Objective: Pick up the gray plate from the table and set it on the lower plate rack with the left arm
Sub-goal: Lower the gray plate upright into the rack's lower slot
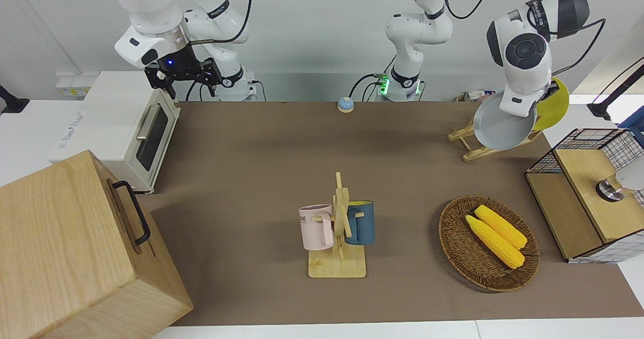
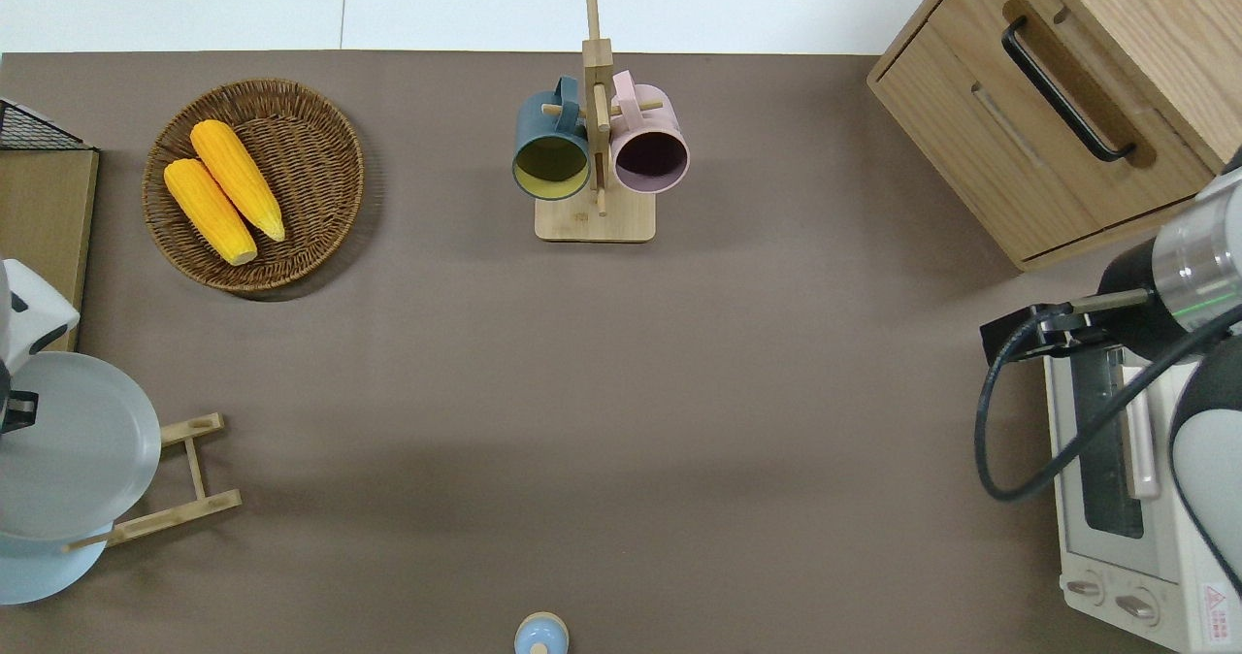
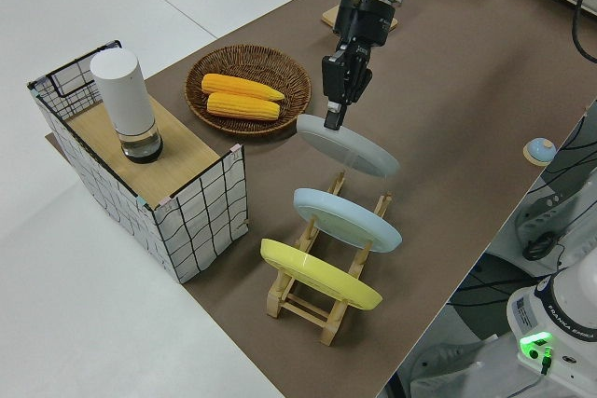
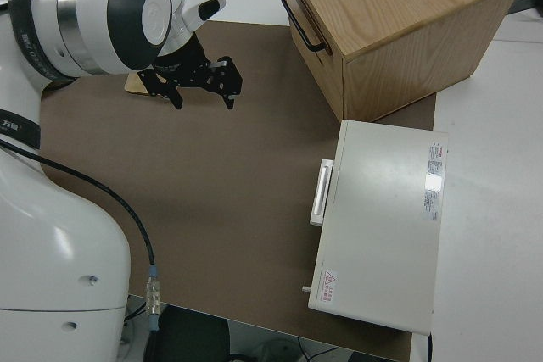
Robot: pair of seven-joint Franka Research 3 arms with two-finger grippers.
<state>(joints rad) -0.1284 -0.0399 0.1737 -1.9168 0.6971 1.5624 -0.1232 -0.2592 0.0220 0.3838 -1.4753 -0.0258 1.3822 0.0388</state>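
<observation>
My left gripper (image 3: pixel 332 120) is shut on the rim of the gray plate (image 3: pixel 353 148), which hangs tilted over the end of the lower plate rack (image 3: pixel 312 297) farthest from the robots. Whether the plate touches the rails I cannot tell. A light blue plate (image 3: pixel 347 218) and a yellow plate (image 3: pixel 320 274) stand in the rack's slots nearer to the robots. In the overhead view the gray plate (image 2: pixel 76 445) covers most of the rack (image 2: pixel 189 479). In the front view the wrist hides the fingers above the plate (image 1: pixel 500 125). My right gripper (image 4: pixel 204 97) is open and parked.
A wicker basket (image 1: pixel 455 238) with two corn cobs and a wooden mug stand (image 1: pixel 338 266) with two cups lie farther from the robots. A wire-sided shelf (image 3: pixel 201 216) stands beside the rack. A toaster oven (image 1: pixel 126 133) and a wooden drawer box (image 1: pixel 75 248) occupy the right arm's end.
</observation>
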